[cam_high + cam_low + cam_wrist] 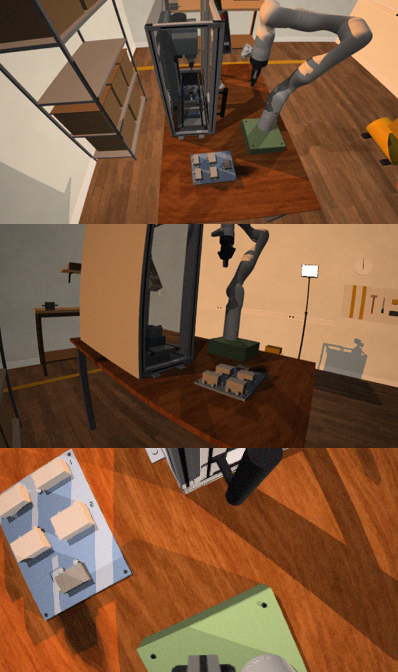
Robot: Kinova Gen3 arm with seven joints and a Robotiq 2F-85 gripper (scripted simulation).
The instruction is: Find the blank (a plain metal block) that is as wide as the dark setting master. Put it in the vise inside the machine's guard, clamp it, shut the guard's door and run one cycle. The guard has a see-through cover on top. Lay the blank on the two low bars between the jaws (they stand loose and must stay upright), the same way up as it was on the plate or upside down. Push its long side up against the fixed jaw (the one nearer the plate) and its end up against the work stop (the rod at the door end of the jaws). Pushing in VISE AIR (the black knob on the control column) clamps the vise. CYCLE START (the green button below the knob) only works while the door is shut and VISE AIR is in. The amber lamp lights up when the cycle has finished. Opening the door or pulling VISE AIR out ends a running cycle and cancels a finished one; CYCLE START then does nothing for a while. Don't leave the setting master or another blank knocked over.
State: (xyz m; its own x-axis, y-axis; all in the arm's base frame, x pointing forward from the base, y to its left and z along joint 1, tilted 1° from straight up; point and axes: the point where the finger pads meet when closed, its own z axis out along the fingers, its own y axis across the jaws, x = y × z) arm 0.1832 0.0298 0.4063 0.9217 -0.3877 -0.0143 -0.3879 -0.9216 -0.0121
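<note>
The dark setting master [226,164] [243,367] [73,578] stands on the blue plate [225,177] [105,548]. Several pale blanks share the plate, among them one [213,172] [236,385] [73,521] beside the master; their widths are hard to compare. My gripper [253,84] [225,264] [204,663] is shut and empty, high above the table, right of the guard [218,78] [191,286]. The vise [191,97] shows dimly inside; its bars and work stop are too small to tell. A black handle [224,103] [255,478] is on the guard's robot side. Whether the door is open, I cannot tell.
The green robot base [264,141] [233,349] [225,623] stands between gripper and plate. A dark control panel [226,34] [154,283] is behind the guard; its knob, button and lamp are not readable. The spindle [191,61] hangs above the vise.
</note>
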